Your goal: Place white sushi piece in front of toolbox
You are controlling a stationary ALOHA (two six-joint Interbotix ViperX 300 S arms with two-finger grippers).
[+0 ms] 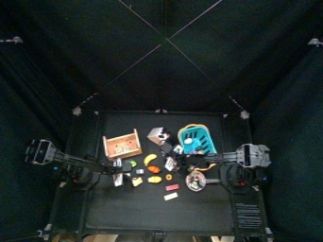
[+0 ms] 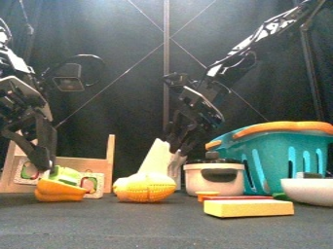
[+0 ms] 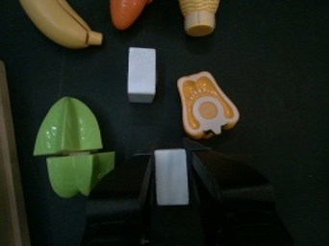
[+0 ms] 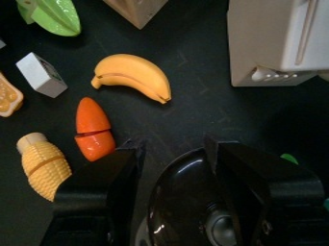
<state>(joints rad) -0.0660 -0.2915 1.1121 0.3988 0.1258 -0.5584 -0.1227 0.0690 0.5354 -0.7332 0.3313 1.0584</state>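
Observation:
The orange-brown toolbox [image 1: 121, 145] stands at the table's left back; its edge shows in the left wrist view [image 3: 6, 163]. My left gripper [image 3: 171, 171] is shut on a white sushi piece [image 3: 171, 179], low over the table beside the toolbox. A second white piece [image 3: 140, 74] lies just ahead of it. An orange half bell pepper and a green piece [image 3: 71, 146] lie on either side. My right gripper [image 4: 180, 152] is open and hovers above a dark-lidded pot [image 4: 193, 207].
A banana [image 4: 133, 77], a carrot [image 4: 90, 130] and a corn piece [image 4: 42, 165] lie in the table's middle. A teal basket [image 2: 279, 156], a white bowl [image 2: 313, 190] and a yellow block [image 2: 247, 207] are at the right. A cream-white box [image 4: 276, 38] stands behind.

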